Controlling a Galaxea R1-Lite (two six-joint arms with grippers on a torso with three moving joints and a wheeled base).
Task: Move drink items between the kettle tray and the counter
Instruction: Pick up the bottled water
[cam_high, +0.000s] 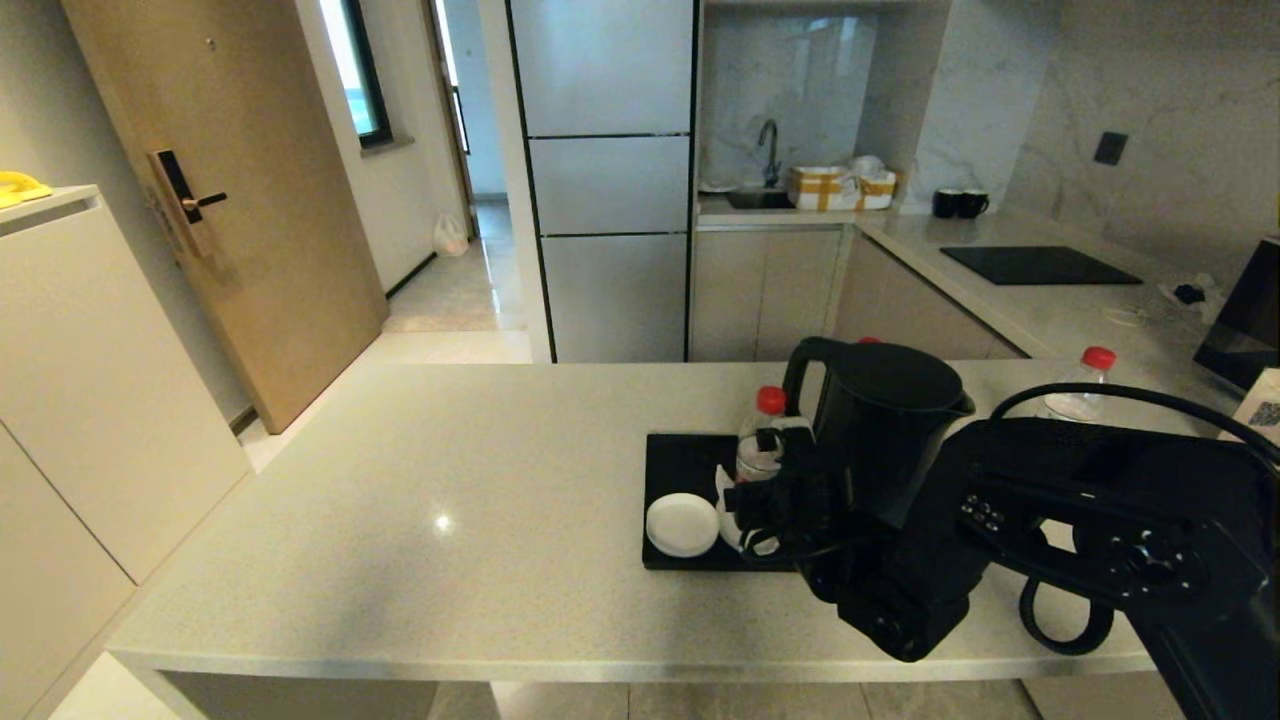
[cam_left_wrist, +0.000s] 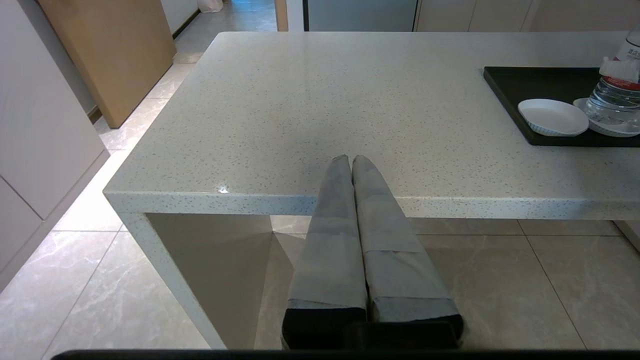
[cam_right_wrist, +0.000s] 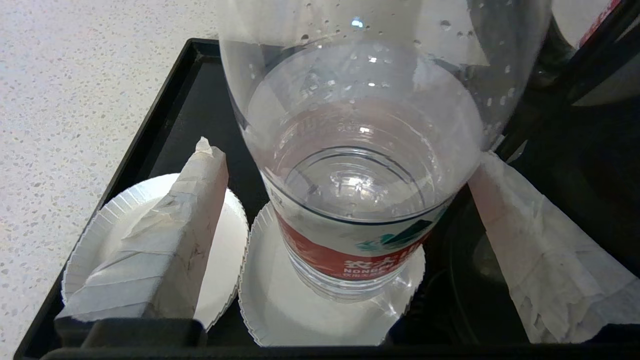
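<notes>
One red-capped clear water bottle (cam_high: 762, 440) stands upright on a white coaster (cam_right_wrist: 280, 305) in the glossy black kettle tray (cam_high: 680, 455), just left of the black kettle (cam_high: 885, 420). My right gripper (cam_high: 757, 497) is open around this bottle (cam_right_wrist: 350, 250). One taped finger (cam_right_wrist: 170, 240) stands clear of it and the other finger (cam_right_wrist: 540, 250) is at its side. The second bottle (cam_high: 1085, 388) stands on the speckled counter (cam_high: 450, 480) behind my right arm. My left gripper (cam_left_wrist: 351, 159) is shut and empty at the counter's front edge.
An empty white coaster (cam_high: 682, 524) lies in the tray's near left corner. A black cooktop panel (cam_high: 1040, 265) and two dark mugs (cam_high: 960, 203) are on the far counter. A dark appliance (cam_high: 1240, 310) stands at the right edge.
</notes>
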